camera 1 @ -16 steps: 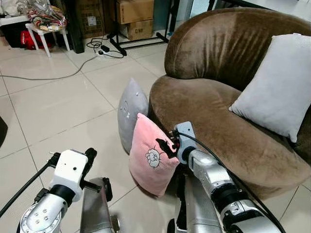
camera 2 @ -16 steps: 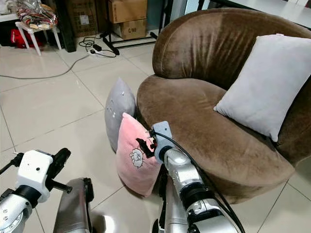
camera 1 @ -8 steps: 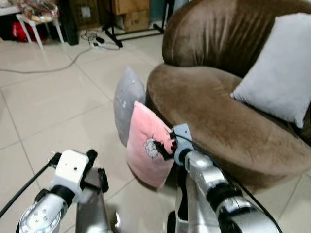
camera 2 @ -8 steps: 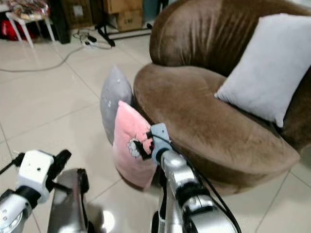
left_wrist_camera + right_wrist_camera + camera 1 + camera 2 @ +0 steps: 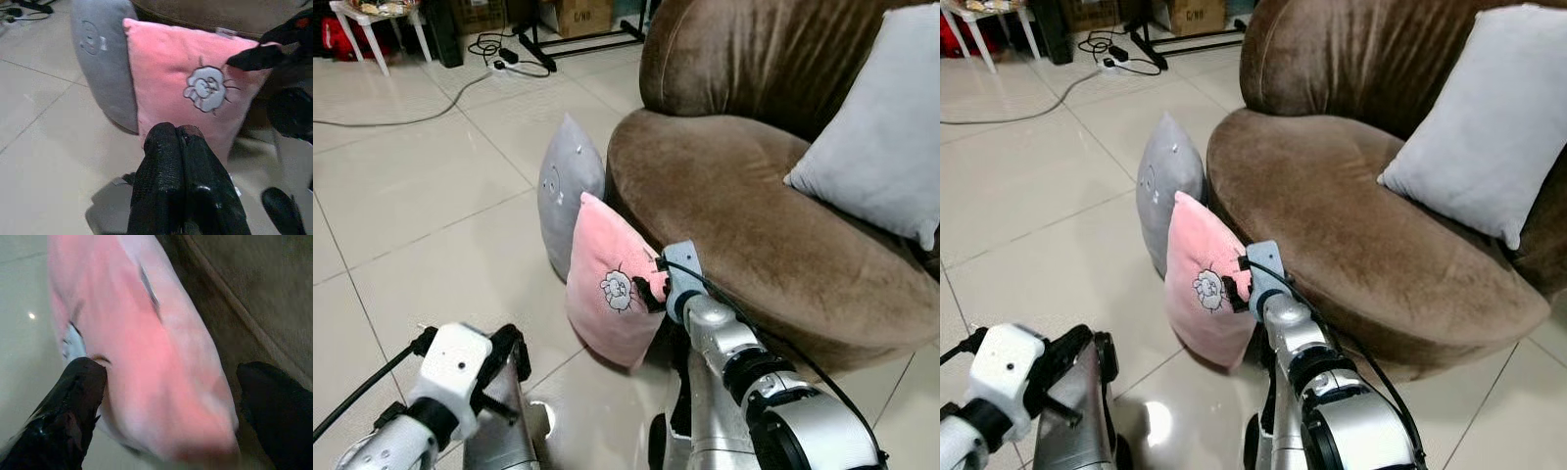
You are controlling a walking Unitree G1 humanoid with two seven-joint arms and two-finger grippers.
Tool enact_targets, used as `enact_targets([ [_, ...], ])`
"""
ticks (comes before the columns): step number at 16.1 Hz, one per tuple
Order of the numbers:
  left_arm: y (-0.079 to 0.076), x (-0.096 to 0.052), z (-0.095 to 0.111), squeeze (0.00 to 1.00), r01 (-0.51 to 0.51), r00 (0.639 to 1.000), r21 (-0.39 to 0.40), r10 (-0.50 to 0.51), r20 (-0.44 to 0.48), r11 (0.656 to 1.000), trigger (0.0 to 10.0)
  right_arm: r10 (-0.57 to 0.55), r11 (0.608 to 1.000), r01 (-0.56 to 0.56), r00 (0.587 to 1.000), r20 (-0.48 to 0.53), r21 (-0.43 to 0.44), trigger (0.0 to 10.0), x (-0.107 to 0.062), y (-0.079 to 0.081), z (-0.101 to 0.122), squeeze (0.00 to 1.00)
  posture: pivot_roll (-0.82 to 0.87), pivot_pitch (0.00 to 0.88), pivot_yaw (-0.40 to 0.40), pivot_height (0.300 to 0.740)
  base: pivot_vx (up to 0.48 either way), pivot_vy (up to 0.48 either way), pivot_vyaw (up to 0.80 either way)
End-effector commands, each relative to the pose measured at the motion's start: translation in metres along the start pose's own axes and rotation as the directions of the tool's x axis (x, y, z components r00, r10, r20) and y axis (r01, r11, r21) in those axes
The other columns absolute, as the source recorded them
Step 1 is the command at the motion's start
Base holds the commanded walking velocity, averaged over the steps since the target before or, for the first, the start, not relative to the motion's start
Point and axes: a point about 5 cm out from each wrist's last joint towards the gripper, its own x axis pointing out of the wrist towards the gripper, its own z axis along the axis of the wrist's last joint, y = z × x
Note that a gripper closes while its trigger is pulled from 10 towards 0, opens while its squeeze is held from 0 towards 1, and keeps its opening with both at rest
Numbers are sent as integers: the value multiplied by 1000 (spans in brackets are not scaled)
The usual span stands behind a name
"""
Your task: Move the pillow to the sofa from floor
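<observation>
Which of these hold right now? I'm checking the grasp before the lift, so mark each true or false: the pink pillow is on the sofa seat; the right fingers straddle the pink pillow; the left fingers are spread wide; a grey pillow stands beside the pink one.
1. The pink pillow is on the sofa seat. False: it stands on the floor against the sofa's front.
2. The right gripper fingers straddle the pink pillow. True.
3. The left gripper fingers are spread wide. False: they are pressed together.
4. A grey pillow stands beside the pink one. True.
</observation>
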Motion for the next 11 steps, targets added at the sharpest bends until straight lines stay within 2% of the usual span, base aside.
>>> enact_targets([
  [1,-2,-7,1,0,44,999,-4,-44,-13,999,10000,-25,999,25,1000,3,34,10000,2,0,6,0,60,146,-87,426,0,0,0],
  [5,0,-16,1,0,60,998,-2,-60,-36,998,10000,-28,1000,28,999,-20,-9,10000,3,10,7,0,72,152,-89,426,0,0,0],
  [6,0,-17,1,0,65,997,-3,-65,-42,998,10000,-30,1000,29,999,-34,-11,9647,3,12,5,0,72,154,-89,426,0,0,0],
  [7,-1,-19,0,0,71,996,-8,-72,-49,997,10000,-27,1000,27,999,-44,-4,3961,3,14,3,0,74,154,-90,426,0,0,0],
  [8,-2,-20,0,0,79,995,-13,-80,-56,997,10000,-27,1000,27,998,-51,-9,2039,3,15,2,0,75,154,-91,426,0,0,0],
  [9,-3,-21,-1,0,95,993,-23,-96,-64,995,10000,-27,1000,26,998,-54,-16,1294,3,16,1,0,75,153,-92,426,0,0,0],
  [10,-7,-23,-4,0,122,989,-43,-125,-80,992,10000,-24,1000,23,998,-54,-14,0,3,18,0,0,74,152,-93,426,0,0,0],
  [11,-9,-24,-6,0,139,985,-62,-145,-92,988,10000,-20,1000,20,998,-52,-14,0,3,19,1,0,72,150,-94,426,0,0,0],
])
